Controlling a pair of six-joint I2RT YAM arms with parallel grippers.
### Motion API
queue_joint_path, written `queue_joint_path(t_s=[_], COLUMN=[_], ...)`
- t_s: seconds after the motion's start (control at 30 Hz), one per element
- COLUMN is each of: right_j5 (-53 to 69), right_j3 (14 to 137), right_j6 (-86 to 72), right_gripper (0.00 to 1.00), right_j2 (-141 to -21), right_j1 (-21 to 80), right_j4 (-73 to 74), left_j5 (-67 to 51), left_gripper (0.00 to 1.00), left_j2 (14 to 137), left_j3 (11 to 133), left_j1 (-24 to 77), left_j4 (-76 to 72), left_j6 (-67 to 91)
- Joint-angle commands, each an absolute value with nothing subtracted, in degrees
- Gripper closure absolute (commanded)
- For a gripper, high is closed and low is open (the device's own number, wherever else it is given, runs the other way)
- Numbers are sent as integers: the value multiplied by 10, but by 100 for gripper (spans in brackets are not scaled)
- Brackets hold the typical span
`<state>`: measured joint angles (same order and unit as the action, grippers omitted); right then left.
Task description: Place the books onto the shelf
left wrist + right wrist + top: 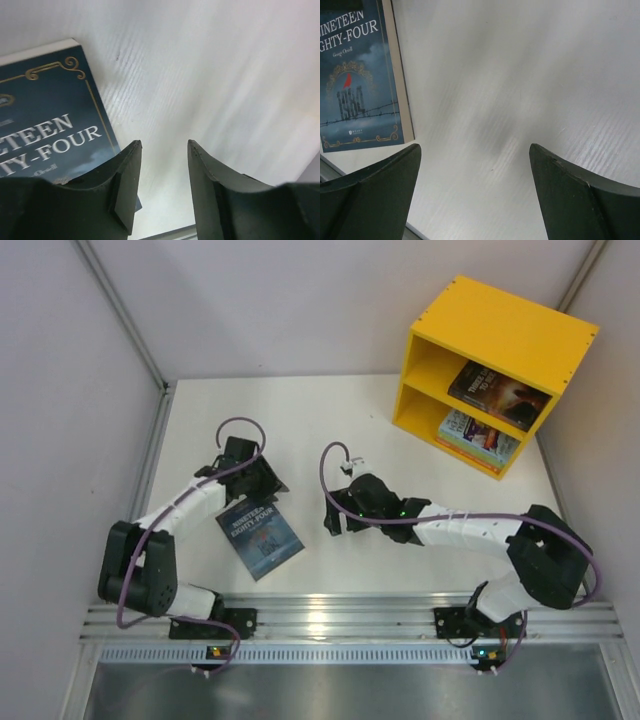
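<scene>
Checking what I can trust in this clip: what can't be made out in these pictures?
- Top view: the books on the shelf are too small to count or read, and the lower stack overlaps.
- Left wrist view: the table book is cut off by the left edge, and its near corner is hidden behind a finger of the left gripper.
- Right wrist view: the same book runs off the top and left edges.

The left arm (185,502) holds its jaws partly parted, the right arm (450,528) its jaws wide, both empty.
</scene>
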<state>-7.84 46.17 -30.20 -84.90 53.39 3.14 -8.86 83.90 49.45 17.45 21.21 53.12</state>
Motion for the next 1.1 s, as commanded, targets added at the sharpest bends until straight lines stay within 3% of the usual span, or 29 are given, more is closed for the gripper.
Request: queue_joint_path(t_s=[0.0, 0.13, 0.37, 0.7, 0.73, 0.77, 1.07], right_j5=[-68, -20, 82, 96, 93, 91, 92], right_j3=[474, 544, 644, 622, 621, 619, 628], right_j6=[-301, -287, -314, -324, -326, -327, -302], right_gripper=[12, 13, 33, 35, 35, 35, 29], right_j2=[-831, -901, -1022, -1052, -1052, -1053, -1074], right_j1=[531, 531, 533, 532, 532, 532, 529], right_j4=[7, -17, -70, -149, -150, -150, -134], left_j5=[-50, 50, 174, 290, 286, 275, 130], left_gripper=[52, 53, 59, 90, 92, 100, 100], left_j2=[764, 723, 681, 682, 686, 689, 746], left_j3=[498, 490, 462, 396, 390, 389, 344], left_j1=[138, 87, 59, 56, 56, 54, 67], left_j4=[250, 341, 432, 445, 428, 424, 324], left_j6=[477, 476, 481, 553, 548, 543, 535])
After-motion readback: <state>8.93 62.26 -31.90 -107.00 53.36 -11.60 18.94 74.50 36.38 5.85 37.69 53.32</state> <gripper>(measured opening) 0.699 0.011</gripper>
